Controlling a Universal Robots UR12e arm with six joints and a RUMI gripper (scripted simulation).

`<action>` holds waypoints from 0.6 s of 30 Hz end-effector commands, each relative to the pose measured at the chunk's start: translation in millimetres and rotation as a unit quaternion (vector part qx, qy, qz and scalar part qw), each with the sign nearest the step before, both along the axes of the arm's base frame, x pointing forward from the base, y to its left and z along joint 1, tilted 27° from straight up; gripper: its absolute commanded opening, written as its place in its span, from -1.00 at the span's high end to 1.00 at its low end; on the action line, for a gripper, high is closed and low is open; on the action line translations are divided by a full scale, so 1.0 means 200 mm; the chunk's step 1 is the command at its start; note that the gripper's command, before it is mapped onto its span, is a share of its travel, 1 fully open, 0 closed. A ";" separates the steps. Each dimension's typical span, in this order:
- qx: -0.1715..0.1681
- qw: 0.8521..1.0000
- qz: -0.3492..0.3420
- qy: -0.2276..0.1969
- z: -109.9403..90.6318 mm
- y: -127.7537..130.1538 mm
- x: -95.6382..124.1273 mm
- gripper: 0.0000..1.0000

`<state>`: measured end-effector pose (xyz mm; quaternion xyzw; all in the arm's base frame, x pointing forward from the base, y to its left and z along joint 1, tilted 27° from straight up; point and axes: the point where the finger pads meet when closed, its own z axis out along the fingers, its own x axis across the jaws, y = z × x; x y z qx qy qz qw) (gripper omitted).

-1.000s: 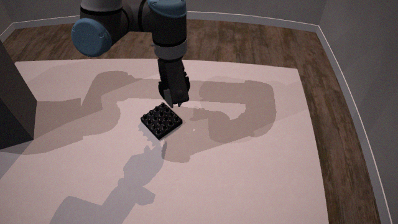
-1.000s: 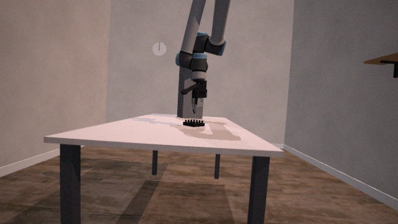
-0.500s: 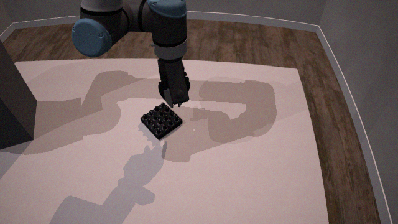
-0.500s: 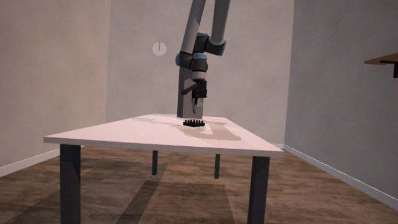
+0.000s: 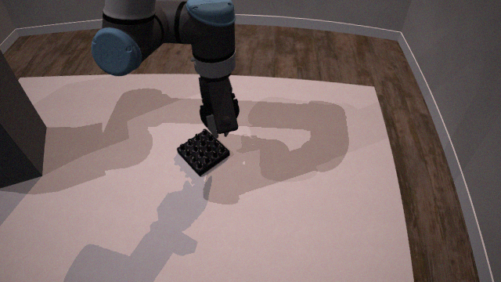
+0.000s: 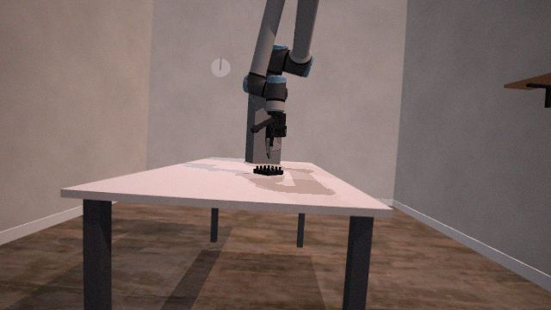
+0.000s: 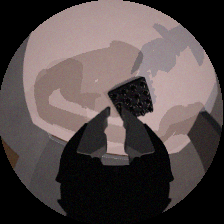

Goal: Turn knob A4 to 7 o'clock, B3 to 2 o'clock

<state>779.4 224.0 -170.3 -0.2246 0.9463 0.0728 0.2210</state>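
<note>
One black knob box (image 5: 204, 153) (image 6: 269, 171) (image 7: 132, 97) lies flat on the pale surface (image 5: 313, 219) (image 6: 172, 185) (image 7: 65, 45) in front of you, turned so that a corner points toward the bottom of your top view. Its short, dark knobs stand upright in rows. They are too small and dark for you to read their pointers or tell which is A4 or B3, and you cannot tell which side carries the socket.

Your gripper (image 5: 220, 135) (image 6: 269, 158) (image 7: 114, 107) hangs above the box, its fingers directed downward. In your exterior view, you can see a gap between the fingertips and the knob tops, so the two are apart. From the top, the tips appear just beyond the box's upper right edge; in your wrist view, the box appears ahead of them, mostly to the right.

You have the fingers slightly apart, with a narrow strip of the surface showing between them and no knob clamped.

The arm (image 5: 213, 43) (image 6: 275, 90) reaches down from above, with blue caps on its joints. Its shadows spread across the surface around the box. Behind the arm in your exterior view, a gray pillar (image 5: 23, 125) (image 6: 263, 151) stands upright, and a round, pale disc (image 6: 220, 67) shows on the far wall.
</note>
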 end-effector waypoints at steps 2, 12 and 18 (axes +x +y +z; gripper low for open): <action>0.000 1.000 0.000 0.000 -0.02 0.01 0.01 0.78; 0.000 1.000 0.000 0.000 -0.08 0.02 0.04 0.78; 0.000 1.000 0.000 0.000 -0.11 0.03 0.05 0.78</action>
